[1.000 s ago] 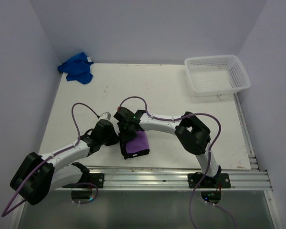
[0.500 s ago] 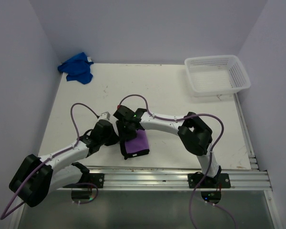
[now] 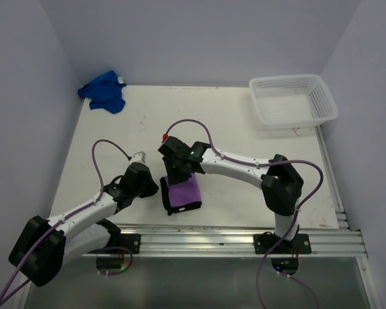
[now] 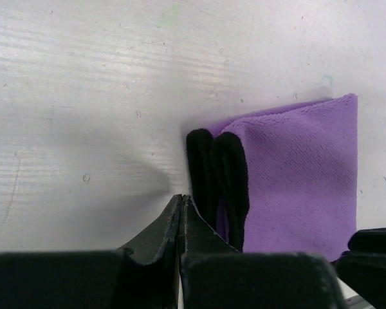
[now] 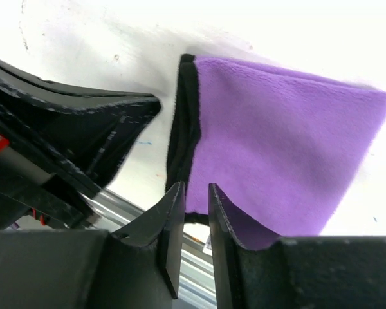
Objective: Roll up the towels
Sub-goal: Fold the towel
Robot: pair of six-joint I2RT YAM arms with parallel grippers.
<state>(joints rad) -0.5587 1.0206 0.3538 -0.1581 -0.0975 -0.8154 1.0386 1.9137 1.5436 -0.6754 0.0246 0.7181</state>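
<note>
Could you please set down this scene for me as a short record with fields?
purple towel: folded, lying flat towards the near edge of the table, black border on its left
blue towel: crumpled in the far left corner, untouched
basket: far right corner
left gripper: shut, tips beside the purple towel's black border
right gripper: over the same towel, jaws a narrow gap apart; grip unclear

place: robot lab cell | cues: plain walls boxing white table, aluminium mounting rail
</note>
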